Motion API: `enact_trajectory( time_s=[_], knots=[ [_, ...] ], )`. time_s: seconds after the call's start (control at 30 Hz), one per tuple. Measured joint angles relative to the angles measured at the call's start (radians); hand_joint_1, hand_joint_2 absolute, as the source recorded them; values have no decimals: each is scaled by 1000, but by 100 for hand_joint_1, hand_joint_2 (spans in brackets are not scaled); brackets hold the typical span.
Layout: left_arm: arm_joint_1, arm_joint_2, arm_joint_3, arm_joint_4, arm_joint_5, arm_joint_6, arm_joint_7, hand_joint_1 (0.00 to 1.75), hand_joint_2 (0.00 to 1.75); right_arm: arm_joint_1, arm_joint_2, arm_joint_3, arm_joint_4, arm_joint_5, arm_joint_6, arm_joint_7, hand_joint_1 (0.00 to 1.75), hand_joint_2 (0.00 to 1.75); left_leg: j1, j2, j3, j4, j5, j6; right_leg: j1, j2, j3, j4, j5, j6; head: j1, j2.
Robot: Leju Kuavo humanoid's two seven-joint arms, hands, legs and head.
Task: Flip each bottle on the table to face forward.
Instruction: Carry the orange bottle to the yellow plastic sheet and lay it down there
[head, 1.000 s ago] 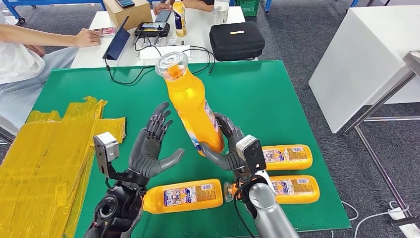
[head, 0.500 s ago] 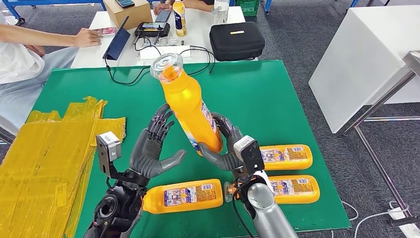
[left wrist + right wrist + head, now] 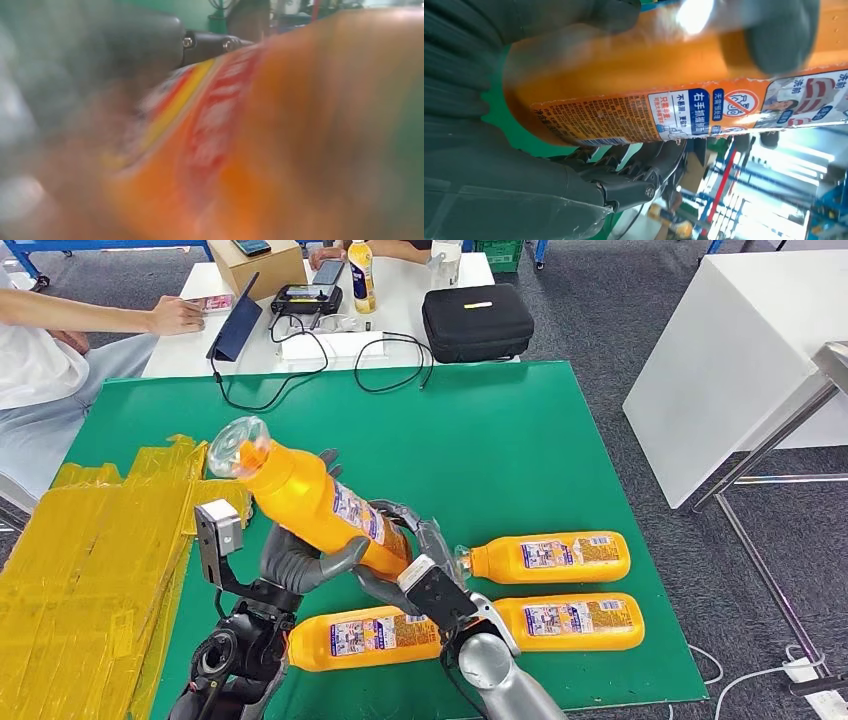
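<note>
While both hands meet on one item, entries run outward from them, placed against the green mat (image 3: 520, 440).

1. Right hand (image 3: 400, 555): fingers wrapped round the base end of the held bottle (image 3: 310, 505); the right wrist view shows its thumb (image 3: 781, 32) and fingers (image 3: 624, 175) on opposite sides of the orange body (image 3: 634, 75). Closed on it.
2. Left hand (image 3: 300, 560): cupped under the held bottle's middle, thumb against its lower side. The left wrist view is blurred; firm grip or mere support cannot be told.
3. Held bottle: off the mat, above its near-left part. Long axis slanted, clear cap (image 3: 235, 445) up and toward the mat's left edge, base down toward the right hand. Printed label partly upward.
4. Lying bottles, three, flat on the mat's near part, long axes across it: near-left bottle (image 3: 365, 635) just below the hands; far-right bottle (image 3: 545, 557) and near-right bottle (image 3: 570, 622) beside the right arm.
5. Yellow sheets (image 3: 90, 570): stacked at the mat's left edge.
6. Black case (image 3: 478, 320), cables and a person's arm (image 3: 90, 315): on the white table beyond the mat's far edge.

Judgement: the coming move turns on the left hand closing on the held bottle to take it; both hands are at it, the right at the base.
</note>
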Motion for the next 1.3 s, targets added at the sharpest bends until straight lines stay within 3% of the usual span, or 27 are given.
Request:
enact_trajectory(
  time_s=[0.67,0.8,1.3],
  knots=[
    [1,1,33,59,46,-21,-10,0,175,-45,-8,72,91,11,-23,0,175,175,0,0,0,0,0,0,0,0,0,0,0,0,0,0],
    [1,1,38,61,68,-12,-16,175,175,-51,-8,78,98,11,-27,0,175,175,0,0,0,0,0,0,0,0,0,0,0,0,0,0],
    [19,-17,47,16,99,73,-78,175,175,-52,-4,80,79,18,-83,11,175,175,0,0,0,0,0,0,0,0,0,0,0,0,0,0]
  ],
)
